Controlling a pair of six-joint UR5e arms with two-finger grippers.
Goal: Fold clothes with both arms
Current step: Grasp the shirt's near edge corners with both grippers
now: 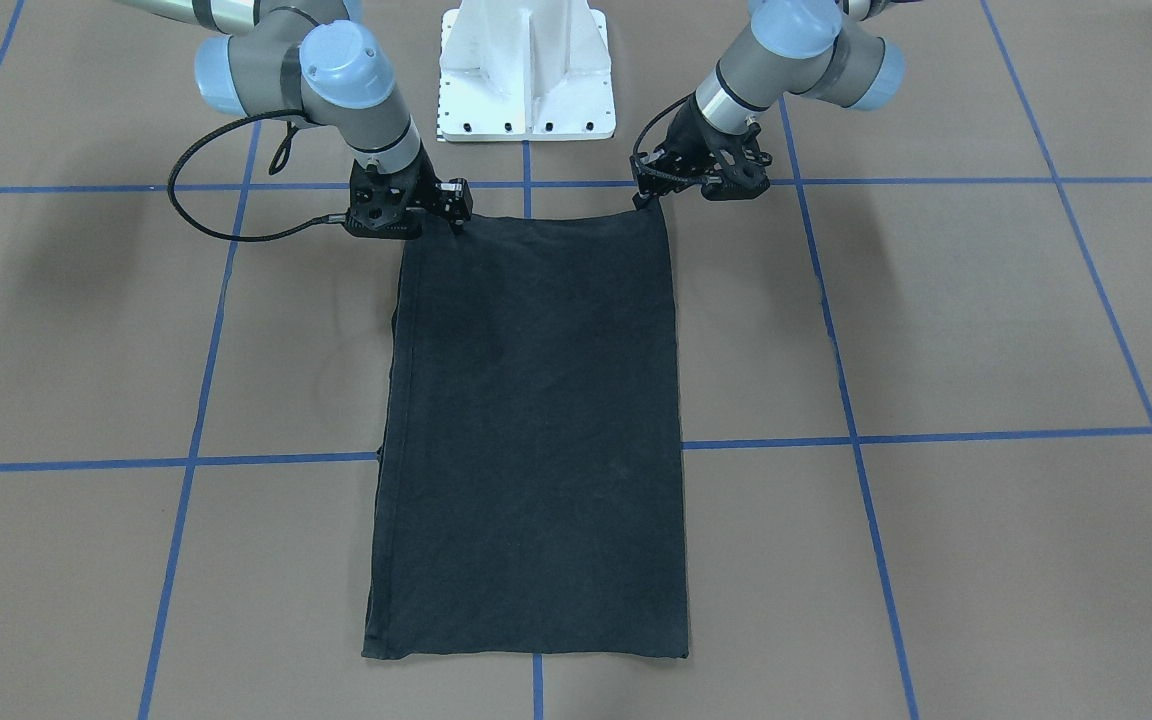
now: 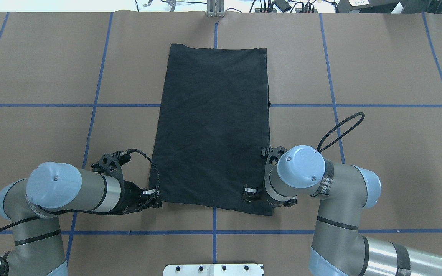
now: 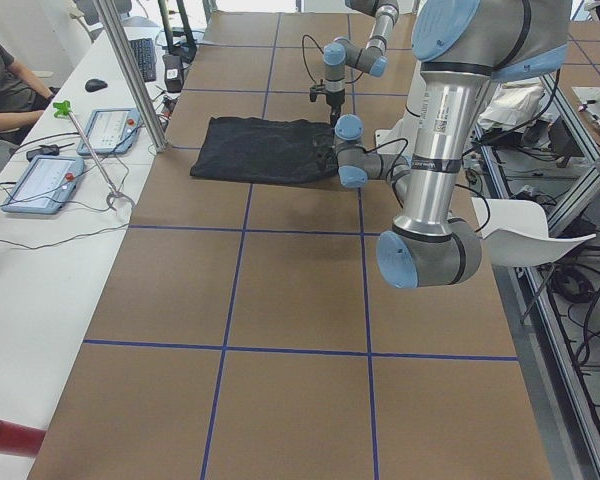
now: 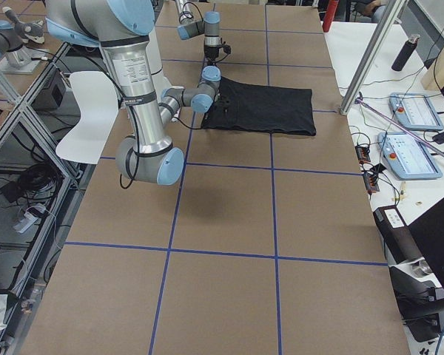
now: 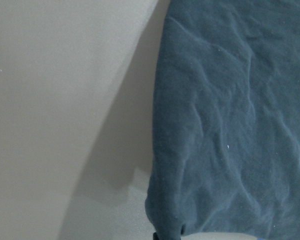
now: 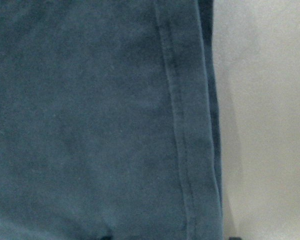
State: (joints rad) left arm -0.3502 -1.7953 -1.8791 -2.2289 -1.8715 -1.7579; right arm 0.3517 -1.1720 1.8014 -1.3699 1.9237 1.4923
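Note:
The black T-shirt (image 1: 536, 420) (image 2: 213, 126) lies flat on the brown table, folded into a long rectangle with its plain side up. My left gripper (image 2: 156, 202) (image 1: 644, 195) is at the shirt's corner nearest the robot on my left side. In the left wrist view its tips (image 5: 167, 236) sit together, shut on that bunched corner of cloth (image 5: 230, 125). My right gripper (image 2: 249, 193) (image 1: 458, 215) is down on the other near corner. In the right wrist view its two tips stand apart, open, at the frame's bottom over the hemmed edge (image 6: 180, 125).
The white base pedestal (image 1: 526, 70) (image 2: 213, 269) stands between the arms. Blue tape lines (image 1: 186, 462) grid the table. Along the far side run a white bench with control tablets (image 3: 110, 130), a metal post (image 3: 130, 70) and a seated person (image 3: 0, 80).

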